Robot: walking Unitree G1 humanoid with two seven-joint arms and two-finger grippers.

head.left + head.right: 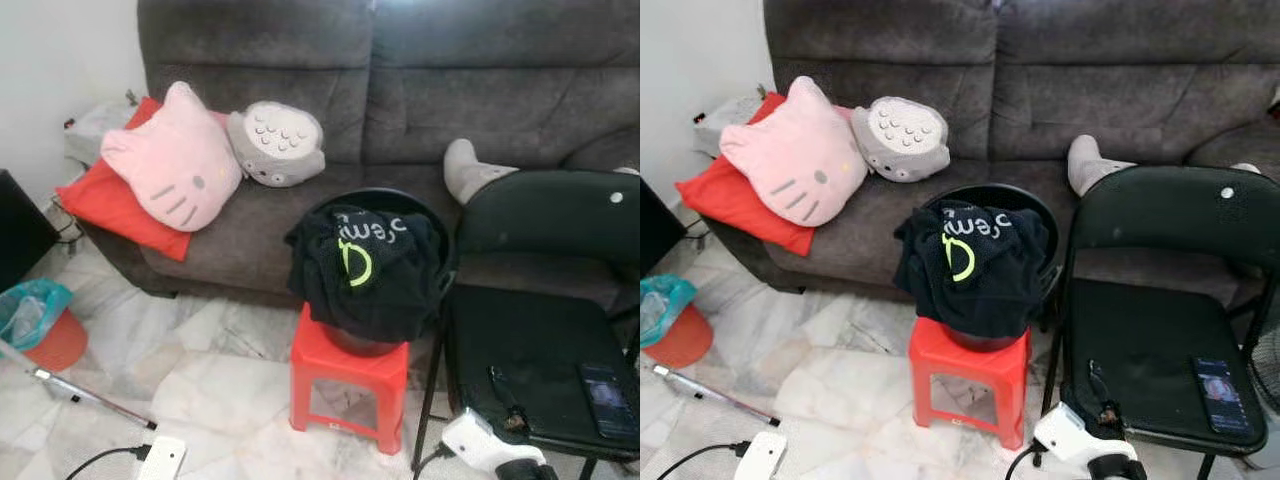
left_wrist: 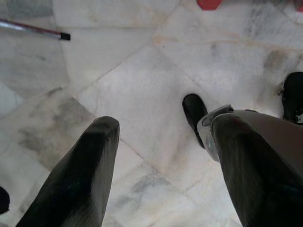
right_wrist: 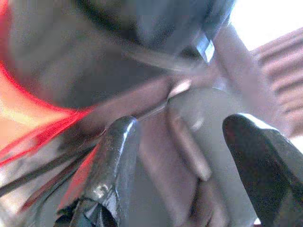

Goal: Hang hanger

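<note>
right gripper [image 3: 182, 123] low beside red stool [image 1: 350, 372], fingers spread, empty; left gripper [image 2: 163, 123] spread over floor [image 2: 142, 71]. hanger too unclear to place; black garment [image 1: 365, 270] far-left of right arm, likely the nearer.

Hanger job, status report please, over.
Left gripper open, over bare floor. Right gripper open, view blurred. No hanger in sight. Black garment draped over basin on red stool.

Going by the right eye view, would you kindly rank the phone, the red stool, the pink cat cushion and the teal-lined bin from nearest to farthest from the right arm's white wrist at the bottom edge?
1. Red stool, beside the right wrist.
2. Phone, on the black chair seat, to its right.
3. Pink cat cushion, on the sofa, far left.
4. Teal-lined bin, at the left edge.
</note>
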